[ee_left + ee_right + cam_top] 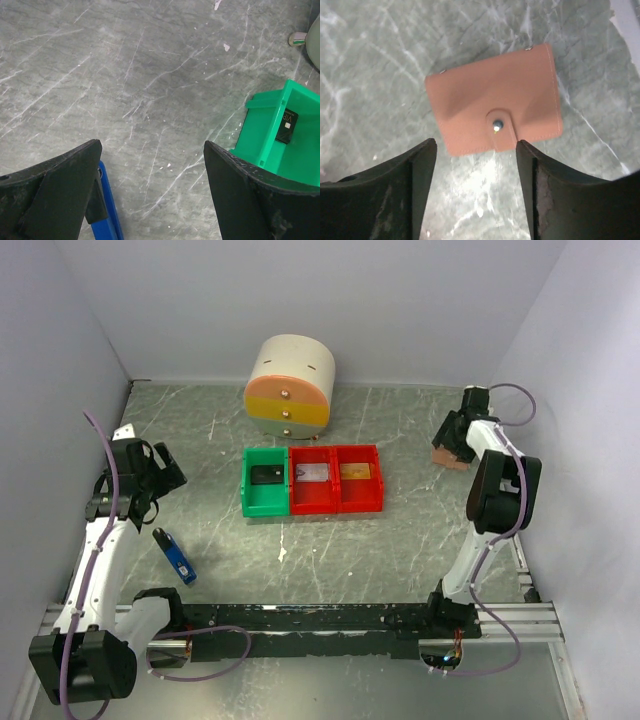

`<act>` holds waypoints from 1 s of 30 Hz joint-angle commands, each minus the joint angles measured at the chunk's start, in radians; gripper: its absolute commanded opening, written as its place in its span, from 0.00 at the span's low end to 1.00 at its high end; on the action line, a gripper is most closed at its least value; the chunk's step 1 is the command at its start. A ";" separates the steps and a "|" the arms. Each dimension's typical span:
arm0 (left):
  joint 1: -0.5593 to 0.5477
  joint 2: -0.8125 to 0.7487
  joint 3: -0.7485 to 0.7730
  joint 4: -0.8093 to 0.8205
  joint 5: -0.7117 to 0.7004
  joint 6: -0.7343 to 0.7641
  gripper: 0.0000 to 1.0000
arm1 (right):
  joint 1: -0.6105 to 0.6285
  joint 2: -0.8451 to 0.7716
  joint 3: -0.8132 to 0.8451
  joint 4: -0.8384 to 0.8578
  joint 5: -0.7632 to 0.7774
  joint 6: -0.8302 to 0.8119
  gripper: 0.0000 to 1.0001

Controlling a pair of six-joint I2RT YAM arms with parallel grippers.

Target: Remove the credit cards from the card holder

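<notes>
The card holder [495,107] lies flat on the table, a tan wallet folded closed with its snap tab fastened. In the top view only a tan corner of the card holder [445,457] shows at the far right, under the wrist. My right gripper [476,145] hovers over its near edge, open, with bare table between the fingers. Whatever is inside the holder is hidden. A silvery credit card [313,473] lies in the middle red bin [312,502]. My left gripper [152,145] is open over bare table at the far left.
A green bin [265,504] holds a black card [286,126]. The right red bin [361,503] holds an orange card [354,472]. A blue-and-black stick gadget [175,555] lies by the left arm. A round drawer unit [290,387] stands behind the bins. Walls close in left and right.
</notes>
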 commanded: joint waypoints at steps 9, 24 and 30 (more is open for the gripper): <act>0.009 -0.012 0.018 0.021 0.044 0.018 0.95 | 0.011 0.003 0.179 -0.115 0.133 0.023 0.67; 0.009 0.013 0.024 0.012 0.050 0.022 0.95 | 0.014 0.087 0.180 -0.098 0.109 -0.034 0.63; 0.010 0.009 0.020 0.016 0.047 0.021 0.95 | 0.014 0.187 0.347 -0.177 0.216 0.054 0.78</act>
